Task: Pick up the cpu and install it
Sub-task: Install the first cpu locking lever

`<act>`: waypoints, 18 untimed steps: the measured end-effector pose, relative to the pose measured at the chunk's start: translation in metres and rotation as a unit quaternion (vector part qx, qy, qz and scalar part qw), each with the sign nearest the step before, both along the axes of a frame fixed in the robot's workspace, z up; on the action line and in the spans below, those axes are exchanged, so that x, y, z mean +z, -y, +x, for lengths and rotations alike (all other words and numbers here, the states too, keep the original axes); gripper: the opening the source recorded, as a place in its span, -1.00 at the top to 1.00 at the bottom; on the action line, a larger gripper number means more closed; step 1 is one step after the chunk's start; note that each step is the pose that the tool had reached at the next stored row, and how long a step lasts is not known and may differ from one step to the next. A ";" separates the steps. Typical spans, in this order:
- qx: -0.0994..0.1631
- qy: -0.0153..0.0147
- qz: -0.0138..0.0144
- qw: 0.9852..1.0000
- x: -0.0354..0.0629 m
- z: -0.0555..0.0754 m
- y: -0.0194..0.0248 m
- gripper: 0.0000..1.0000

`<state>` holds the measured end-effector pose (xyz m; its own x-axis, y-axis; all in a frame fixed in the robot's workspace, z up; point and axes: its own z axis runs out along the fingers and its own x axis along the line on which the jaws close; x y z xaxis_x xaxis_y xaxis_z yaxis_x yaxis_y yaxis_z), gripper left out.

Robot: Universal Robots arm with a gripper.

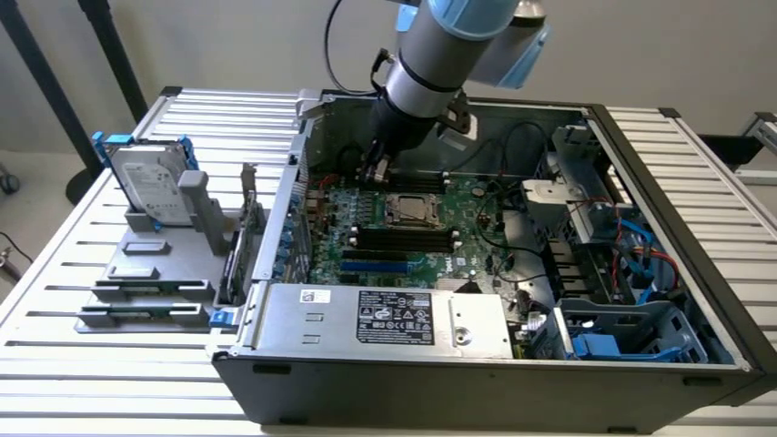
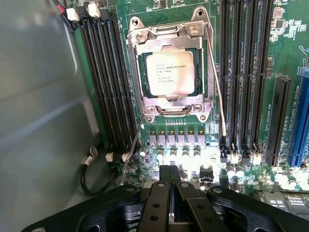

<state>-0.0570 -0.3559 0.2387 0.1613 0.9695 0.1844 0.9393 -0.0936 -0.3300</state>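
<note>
Cpu (image 2: 170, 72) being cradled in mobo socket (image 2: 164, 36)
Hand (image 2: 170, 186) is being held pinched shut w/ nothing in it, just beside the socket, over the board (image 2: 289, 29), apart from cpu.

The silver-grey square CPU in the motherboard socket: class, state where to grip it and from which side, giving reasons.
Probably two opposite edges of the silver-grey square CPU, coming straight down from above: it lies flat, and the metal socket frame rims it, leaving no sideways access.
</note>
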 end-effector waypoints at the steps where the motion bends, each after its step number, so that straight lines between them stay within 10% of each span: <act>1: -0.001 0.000 0.000 1.000 0.0000 -0.001 0.0004 0.79; 18: -0.050 -0.003 0.007 0.999 0.0058 -0.006 0.0030 0.79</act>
<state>-0.0629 -0.3589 0.2445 0.2584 0.9460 0.1958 0.9233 -0.1822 -0.3381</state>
